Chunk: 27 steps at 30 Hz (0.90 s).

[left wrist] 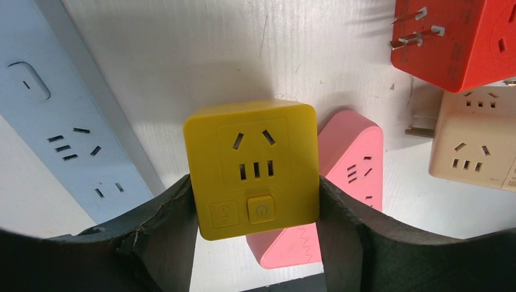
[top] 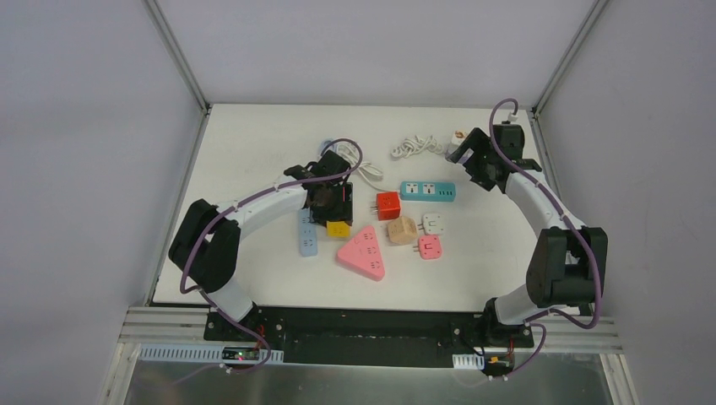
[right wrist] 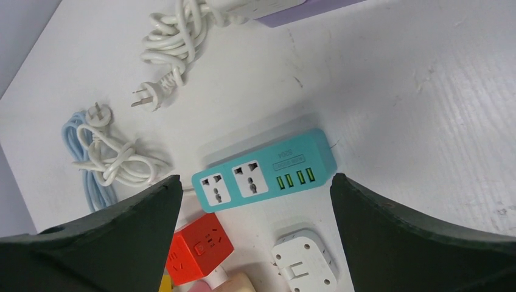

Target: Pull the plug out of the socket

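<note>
The left gripper [left wrist: 255,204] has its jaws pinching the yellow adapter [left wrist: 252,164], one finger flat against each side face, so this arm is the working arm. The pale blue strip [left wrist: 67,134] lies just left of the adapter and the pink socket [left wrist: 356,161] just right. Whether the adapter's pins are seated is hidden. Pull along the pin axis, away from the desk [left wrist: 182,55], where there is open room. The right gripper [right wrist: 255,179], jaws spread, hangs behind and to the right of the teal strip [right wrist: 268,176], well apart at far right.

Six adapters [top: 387,205], three power strips [top: 427,191], two cord bundles [top: 411,148].
</note>
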{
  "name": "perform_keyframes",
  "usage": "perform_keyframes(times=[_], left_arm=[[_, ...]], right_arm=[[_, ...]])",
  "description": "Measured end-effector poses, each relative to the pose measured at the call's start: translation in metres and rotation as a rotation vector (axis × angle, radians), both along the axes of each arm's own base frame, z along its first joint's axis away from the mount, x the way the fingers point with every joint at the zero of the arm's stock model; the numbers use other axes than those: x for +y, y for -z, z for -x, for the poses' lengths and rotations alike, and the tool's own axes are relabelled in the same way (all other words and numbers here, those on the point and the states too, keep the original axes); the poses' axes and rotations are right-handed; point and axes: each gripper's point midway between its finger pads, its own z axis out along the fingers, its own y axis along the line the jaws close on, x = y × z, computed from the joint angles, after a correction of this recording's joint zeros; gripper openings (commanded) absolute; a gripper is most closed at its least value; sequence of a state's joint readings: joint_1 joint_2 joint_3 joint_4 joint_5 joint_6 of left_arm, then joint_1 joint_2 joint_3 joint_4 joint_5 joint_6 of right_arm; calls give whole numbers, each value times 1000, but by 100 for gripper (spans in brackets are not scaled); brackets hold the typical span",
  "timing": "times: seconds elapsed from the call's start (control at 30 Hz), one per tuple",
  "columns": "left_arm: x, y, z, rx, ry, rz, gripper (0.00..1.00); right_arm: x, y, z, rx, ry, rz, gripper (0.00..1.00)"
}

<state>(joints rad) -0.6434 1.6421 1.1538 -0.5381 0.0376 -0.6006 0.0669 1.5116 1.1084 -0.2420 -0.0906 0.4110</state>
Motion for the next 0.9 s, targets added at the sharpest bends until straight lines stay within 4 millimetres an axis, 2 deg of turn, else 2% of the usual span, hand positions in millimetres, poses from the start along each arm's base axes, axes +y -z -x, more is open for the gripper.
perform_keyframes(times=[0.07,0.13,0.37,0.53,0.67,0.8,0.9], left_arm=[[1,0,-1,1,-9,2,58],[1,0,-1,1,-13,3,65],[4,-10,-5,-17,-20,-17,79],[8,-41,-16,-113,-29,-15,83],[16,-71,-19,-197,-49,0,84],[25,-97,-18,-271,-71,17,85],[33,-113,-13,-325,-85,36,85]], right_arm=[[-6,3,1,8,24,24,94],[-12,5,1,12,49,48,94],[-32,4,-3,8,130,128,94],[-49,-16,-27,-42,188,174,93],[-59,-25,-55,-72,204,200,85],[-65,-18,-80,-73,189,228,83],[-64,-3,-96,-54,142,245,85]])
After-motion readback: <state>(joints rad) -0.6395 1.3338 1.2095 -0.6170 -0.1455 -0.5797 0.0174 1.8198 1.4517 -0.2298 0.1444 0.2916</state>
